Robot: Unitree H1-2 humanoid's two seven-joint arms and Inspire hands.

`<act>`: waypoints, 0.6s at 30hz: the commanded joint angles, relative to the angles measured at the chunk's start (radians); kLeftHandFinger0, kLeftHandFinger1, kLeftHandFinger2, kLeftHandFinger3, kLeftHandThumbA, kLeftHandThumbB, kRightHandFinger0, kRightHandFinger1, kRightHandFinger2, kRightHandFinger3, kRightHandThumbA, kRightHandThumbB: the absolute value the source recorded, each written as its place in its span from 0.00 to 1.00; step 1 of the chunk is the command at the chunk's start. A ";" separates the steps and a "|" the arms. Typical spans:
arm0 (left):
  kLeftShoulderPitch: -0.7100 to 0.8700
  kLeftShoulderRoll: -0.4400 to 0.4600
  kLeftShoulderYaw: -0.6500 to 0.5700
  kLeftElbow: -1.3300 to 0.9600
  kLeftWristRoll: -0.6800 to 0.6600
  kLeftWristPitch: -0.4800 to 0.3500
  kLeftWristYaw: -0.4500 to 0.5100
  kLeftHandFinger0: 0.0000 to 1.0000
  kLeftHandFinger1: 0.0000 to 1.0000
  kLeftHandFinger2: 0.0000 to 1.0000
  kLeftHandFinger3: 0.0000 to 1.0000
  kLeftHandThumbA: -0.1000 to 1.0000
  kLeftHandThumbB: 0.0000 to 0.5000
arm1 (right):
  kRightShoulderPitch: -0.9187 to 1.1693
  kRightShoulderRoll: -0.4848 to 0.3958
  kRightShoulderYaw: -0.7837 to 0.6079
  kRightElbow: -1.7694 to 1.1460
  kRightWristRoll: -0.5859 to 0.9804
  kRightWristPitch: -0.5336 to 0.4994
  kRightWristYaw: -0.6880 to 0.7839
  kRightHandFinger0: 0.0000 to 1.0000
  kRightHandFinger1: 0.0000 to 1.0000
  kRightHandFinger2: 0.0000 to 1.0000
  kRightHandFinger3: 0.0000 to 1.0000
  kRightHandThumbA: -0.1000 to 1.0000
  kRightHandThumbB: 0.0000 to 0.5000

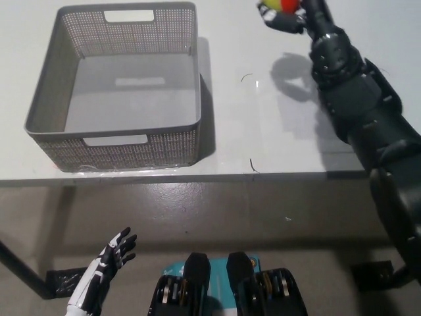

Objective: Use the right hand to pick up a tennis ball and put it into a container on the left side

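One red-and-yellow tennis ball sits clasped in the black right hand, up right of the grey mesh plastic basket; released early, it would bounce off the white table. White left hand hangs splayed, empty, below the basket.

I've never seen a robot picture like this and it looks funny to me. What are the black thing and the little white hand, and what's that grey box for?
This picture comes from a camera on the robot's head, looking steeply down, so you see what the robot sees. The long black thing on the right is the robot's own right arm. At its end, near the top edge, its black right hand is closed around a tennis ball that is red and yellow, held up above the white table. You can spot the arm's shadow on the table below it. The little white left hand is the robot's other hand. It rests low down, below the table's edge, with fingers spread and nothing in it. The grey box is a mesh basket standing on the table's left part. Nothing is inside it yet; the ball is meant to go in there.
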 commanded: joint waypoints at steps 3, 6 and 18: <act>-0.011 0.018 0.002 -0.012 -0.008 -0.025 -0.014 1.00 1.00 1.00 1.00 1.00 0.62 | -0.118 0.057 0.022 -0.055 0.003 -0.045 -0.023 0.00 0.19 0.67 0.68 0.00 0.23; -0.009 0.019 0.000 -0.011 -0.008 -0.024 -0.016 1.00 1.00 1.00 1.00 1.00 0.63 | -0.133 0.099 0.032 -0.050 0.003 -0.058 -0.020 0.00 0.25 0.68 0.74 0.00 0.28; -0.007 0.032 -0.010 -0.031 0.023 -0.003 -0.010 1.00 1.00 1.00 1.00 1.00 0.72 | -0.153 0.238 0.082 -0.013 -0.006 -0.063 -0.009 0.00 0.28 0.70 0.71 0.00 0.28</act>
